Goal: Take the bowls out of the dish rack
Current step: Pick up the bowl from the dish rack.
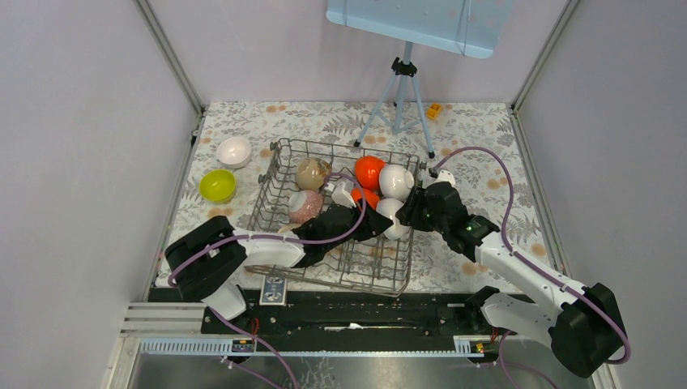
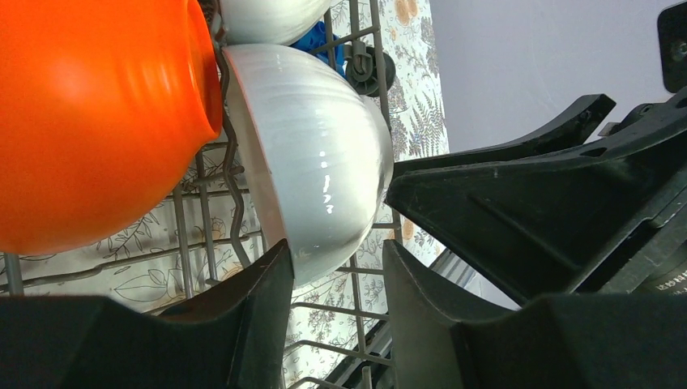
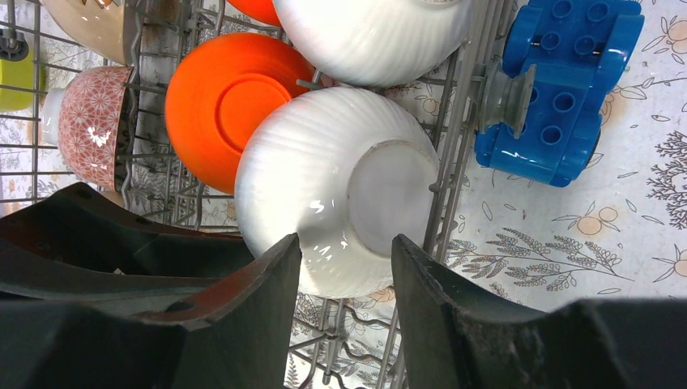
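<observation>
Target white bowl (image 3: 324,186) is stood on edge in the near-right part of the dish rack (image 1: 279,182), base turned to the right. An orange bowl (image 3: 215,105) is leaned against its left side, touching.

Left gripper (image 2: 336,251) is reached into the rack from the near left. Its jaws are held apart and set astride the bowl's lower rim. One finger (image 2: 267,284) is seen at the rim, and cloth shows between the bowl and the other finger, so no clamp is made.

Right gripper (image 3: 347,243) is brought in from the right, over the rack's right wall. Its jaws are apart, with the bowl's near edge seen between them, and nothing is clamped. In the left wrist view one of its fingertips is seen at, or just touching, the bowl's outer wall.

Also racked:
- second white bowl (image 1: 396,181) and second orange bowl (image 1: 369,170), on the far side
- beige bowl (image 1: 312,173), far left
- pink patterned bowl (image 1: 305,206), nearer left

Already out, on the floral cloth (image 1: 486,162) left of the rack: plain white bowl (image 1: 234,151), with the lime-yellow bowl (image 1: 217,185) just nearer.

A blue block (image 3: 567,49) is seen just outside the rack's right wall. A tripod (image 1: 401,97) is stood beyond the rack, with a small orange block (image 1: 434,111) to its right
</observation>
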### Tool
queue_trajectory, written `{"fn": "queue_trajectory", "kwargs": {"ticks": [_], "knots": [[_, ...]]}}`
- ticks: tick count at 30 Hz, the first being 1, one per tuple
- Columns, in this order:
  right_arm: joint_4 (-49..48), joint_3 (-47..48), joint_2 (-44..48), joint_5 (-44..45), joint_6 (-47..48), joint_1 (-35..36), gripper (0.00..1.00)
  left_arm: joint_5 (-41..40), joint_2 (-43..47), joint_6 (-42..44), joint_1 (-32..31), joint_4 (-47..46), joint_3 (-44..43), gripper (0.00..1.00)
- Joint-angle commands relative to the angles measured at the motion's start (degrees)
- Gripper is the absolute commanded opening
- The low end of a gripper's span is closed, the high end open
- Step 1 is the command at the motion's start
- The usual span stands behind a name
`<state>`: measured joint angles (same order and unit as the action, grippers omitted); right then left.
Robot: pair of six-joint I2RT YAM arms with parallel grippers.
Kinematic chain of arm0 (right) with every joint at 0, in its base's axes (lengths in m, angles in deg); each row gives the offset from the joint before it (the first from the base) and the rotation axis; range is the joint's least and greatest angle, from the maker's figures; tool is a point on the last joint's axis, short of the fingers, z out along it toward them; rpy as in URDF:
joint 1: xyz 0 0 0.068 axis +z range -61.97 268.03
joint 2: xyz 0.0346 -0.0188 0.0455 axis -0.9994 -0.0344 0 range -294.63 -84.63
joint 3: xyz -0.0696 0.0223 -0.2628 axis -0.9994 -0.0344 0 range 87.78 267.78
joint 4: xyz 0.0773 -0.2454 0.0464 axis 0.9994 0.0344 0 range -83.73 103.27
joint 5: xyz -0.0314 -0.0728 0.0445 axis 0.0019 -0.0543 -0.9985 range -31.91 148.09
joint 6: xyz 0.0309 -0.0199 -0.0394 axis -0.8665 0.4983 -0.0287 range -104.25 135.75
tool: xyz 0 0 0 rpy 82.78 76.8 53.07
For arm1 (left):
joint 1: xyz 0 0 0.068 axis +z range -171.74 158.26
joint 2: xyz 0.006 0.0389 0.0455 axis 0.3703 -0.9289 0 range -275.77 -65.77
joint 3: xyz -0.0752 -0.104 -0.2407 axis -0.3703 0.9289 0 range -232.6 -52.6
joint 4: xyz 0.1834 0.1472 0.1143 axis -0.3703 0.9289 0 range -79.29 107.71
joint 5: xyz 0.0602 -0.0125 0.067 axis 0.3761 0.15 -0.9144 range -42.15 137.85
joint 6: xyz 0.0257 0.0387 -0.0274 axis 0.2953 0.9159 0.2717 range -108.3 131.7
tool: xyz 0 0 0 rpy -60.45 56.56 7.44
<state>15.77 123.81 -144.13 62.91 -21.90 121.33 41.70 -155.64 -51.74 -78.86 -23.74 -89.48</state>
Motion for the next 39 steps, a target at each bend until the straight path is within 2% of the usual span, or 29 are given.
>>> {"fn": "queue_trajectory", "kwargs": {"ticks": [1, 13, 21, 29, 35, 39], "knots": [[-2.08, -0.17, 0.74, -0.99, -0.28, -0.49, 0.52, 2.48, -0.53, 0.41, -0.53, -6.89, -3.22, 0.48], [-2.72, -0.73, 1.79, -2.18, -0.91, -0.97, 0.52, 5.46, -2.55, 0.00, -0.55, -15.00, -2.37, 0.37], [-3.70, -2.09, 2.55, -3.22, -2.25, -1.40, 0.52, 5.89, -3.99, -0.54, -0.54, -21.91, -0.99, 0.38], [-4.31, -2.96, 3.33, -3.49, -3.33, -1.58, 0.52, 5.89, -5.01, -0.30, -0.53, -23.98, -1.04, 0.34], [-3.97, -2.94, 3.92, -3.31, -3.23, -1.71, 0.52, 7.14, -5.62, -0.19, -0.58, -24.52, -1.02, 0.24], [-3.98, -2.90, 3.79, -3.37, -3.29, -1.82, 0.52, 7.45, -6.00, -0.11, -0.54, -24.51, -1.21, 0.23]]}}
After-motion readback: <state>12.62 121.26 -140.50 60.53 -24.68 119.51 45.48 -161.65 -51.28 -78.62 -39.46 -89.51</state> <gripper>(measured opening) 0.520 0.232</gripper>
